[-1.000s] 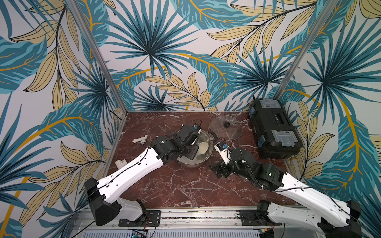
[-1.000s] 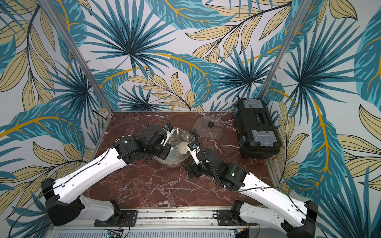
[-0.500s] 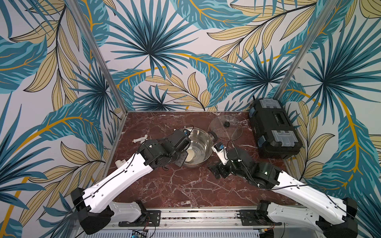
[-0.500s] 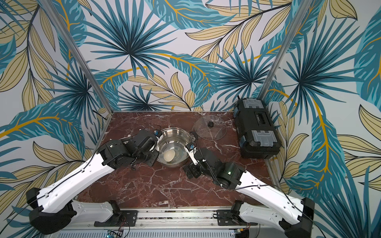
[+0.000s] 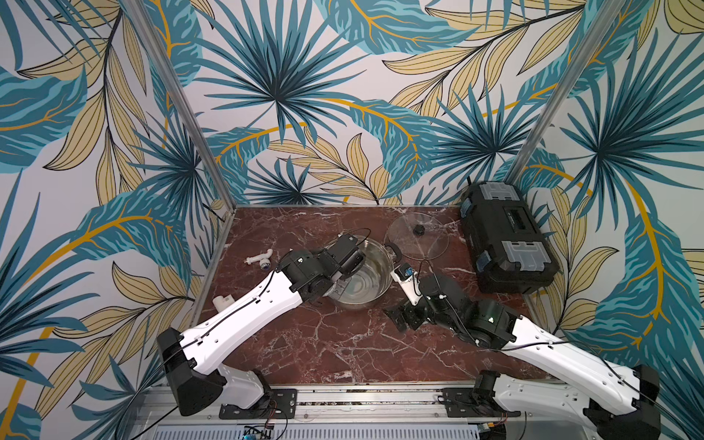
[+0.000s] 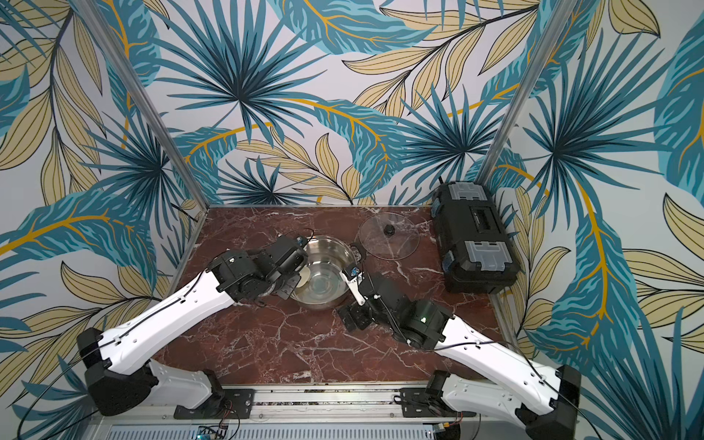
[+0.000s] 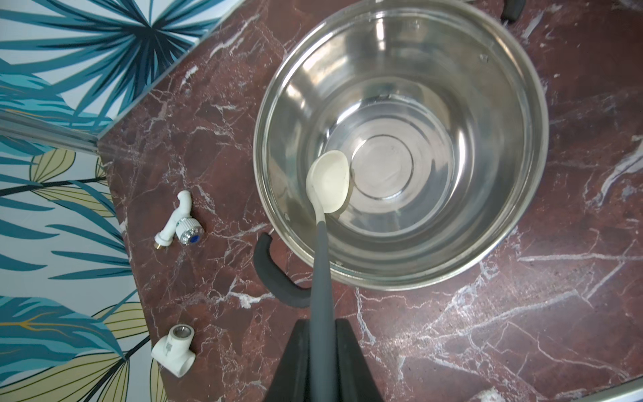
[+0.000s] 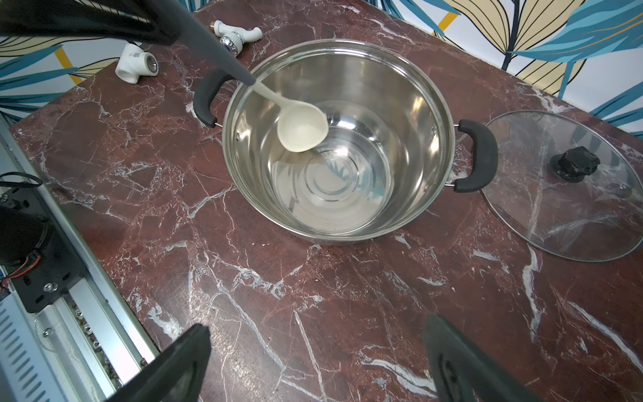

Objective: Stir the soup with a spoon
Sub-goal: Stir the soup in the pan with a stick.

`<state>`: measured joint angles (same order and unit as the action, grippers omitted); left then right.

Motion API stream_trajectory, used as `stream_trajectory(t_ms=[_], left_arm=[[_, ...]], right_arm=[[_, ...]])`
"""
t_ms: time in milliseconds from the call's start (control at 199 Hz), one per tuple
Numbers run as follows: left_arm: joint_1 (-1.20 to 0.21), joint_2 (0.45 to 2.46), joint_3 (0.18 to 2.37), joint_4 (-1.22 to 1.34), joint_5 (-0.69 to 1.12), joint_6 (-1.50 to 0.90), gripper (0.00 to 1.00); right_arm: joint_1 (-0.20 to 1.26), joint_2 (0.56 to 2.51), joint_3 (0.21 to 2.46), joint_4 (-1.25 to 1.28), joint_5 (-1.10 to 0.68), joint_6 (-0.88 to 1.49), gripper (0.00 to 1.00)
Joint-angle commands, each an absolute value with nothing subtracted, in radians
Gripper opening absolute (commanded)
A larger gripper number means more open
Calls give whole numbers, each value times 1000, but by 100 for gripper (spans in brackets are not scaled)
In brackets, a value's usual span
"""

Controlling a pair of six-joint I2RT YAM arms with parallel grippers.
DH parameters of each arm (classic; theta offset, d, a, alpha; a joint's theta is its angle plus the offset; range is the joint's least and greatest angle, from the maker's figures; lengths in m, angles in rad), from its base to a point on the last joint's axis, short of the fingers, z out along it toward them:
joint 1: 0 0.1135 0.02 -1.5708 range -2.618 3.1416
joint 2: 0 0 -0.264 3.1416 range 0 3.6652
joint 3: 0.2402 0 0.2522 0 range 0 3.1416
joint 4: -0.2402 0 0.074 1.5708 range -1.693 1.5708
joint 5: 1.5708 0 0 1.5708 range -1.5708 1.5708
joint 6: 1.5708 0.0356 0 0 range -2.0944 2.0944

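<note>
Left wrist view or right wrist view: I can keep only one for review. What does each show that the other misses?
Only the left wrist view looks along the left pincer, shut on the spoon at its grey handle. Only the right wrist view shows the glass lid beside the pot and the right pincer, open and empty. Both show the bare steel pot, the spoon's cream bowl inside it, the white tap, the white tee fitting and the marble table.

Dark red marble bench (image 5: 324, 343). Clear glass lid (image 5: 417, 247), black knob (image 5: 419, 229) upward, lies flat near the back edge. Black toolbox (image 5: 506, 236) stands just beside it. White tap (image 7: 177, 222) and white tee fitting (image 7: 173, 351) lie apart near the opposite edge.
</note>
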<state>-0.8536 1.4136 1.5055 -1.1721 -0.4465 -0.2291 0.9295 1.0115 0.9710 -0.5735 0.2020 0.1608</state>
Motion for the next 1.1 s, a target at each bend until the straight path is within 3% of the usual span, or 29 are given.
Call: stream_trajectory(t_ms=[0, 331, 566, 1098], left_arm=[[-851, 1414, 1554, -1036, -490, -212, 0], [-853, 1428, 1526, -901, -253, -220, 0], [-854, 1370, 1485, -948, -153, -250, 0], [-852, 1347, 1534, -1280, -372, -242, 0]], right_arm=[[933, 982, 947, -569, 218, 170, 100], [933, 951, 942, -582, 249, 161, 100], [933, 952, 946, -588, 245, 156, 99], [932, 1023, 971, -553, 189, 168, 100]])
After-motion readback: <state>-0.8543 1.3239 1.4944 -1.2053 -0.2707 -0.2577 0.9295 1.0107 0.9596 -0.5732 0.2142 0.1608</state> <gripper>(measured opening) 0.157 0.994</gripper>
